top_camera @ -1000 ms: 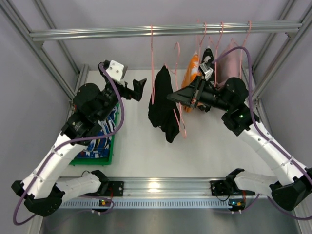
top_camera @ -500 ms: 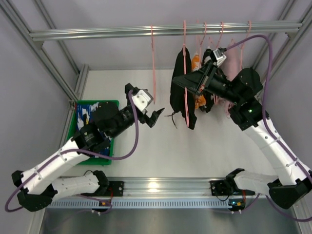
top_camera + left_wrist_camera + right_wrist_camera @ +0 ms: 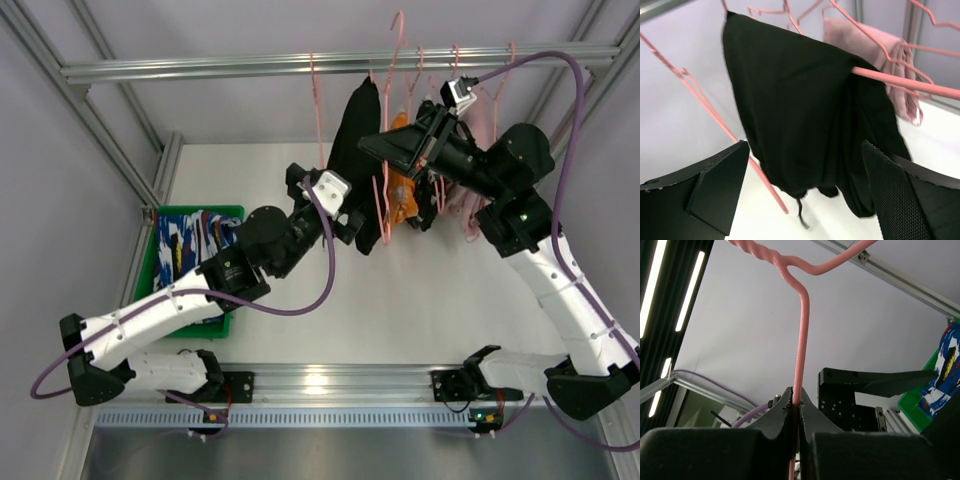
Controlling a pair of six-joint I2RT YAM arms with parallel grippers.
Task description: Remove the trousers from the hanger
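The black trousers (image 3: pixel 358 150) hang folded over a pink hanger (image 3: pixel 392 40) just in front of the rail. My right gripper (image 3: pixel 372 148) is shut on one of the hanger's side wires, below the hook. My left gripper (image 3: pixel 345 222) is open and empty. Its jaws stand wide on either side of the lower part of the black trousers (image 3: pixel 800 115), a little short of the cloth. A drawstring (image 3: pixel 802 215) dangles from the bottom fold. The blue printed trousers (image 3: pixel 185 235) lie in the green bin (image 3: pixel 228 320) at the left.
A metal rail (image 3: pixel 200 68) crosses the back. An empty pink hanger (image 3: pixel 315 110) hangs left of the black trousers. More hangers at the right carry an orange cloth (image 3: pixel 400 195) and a pink cloth (image 3: pixel 480 130). Frame posts stand at both sides.
My left arm has swung from over the green bin to the right, up to the black trousers. My right gripper has carried the hanger with the trousers up and back towards the rail.
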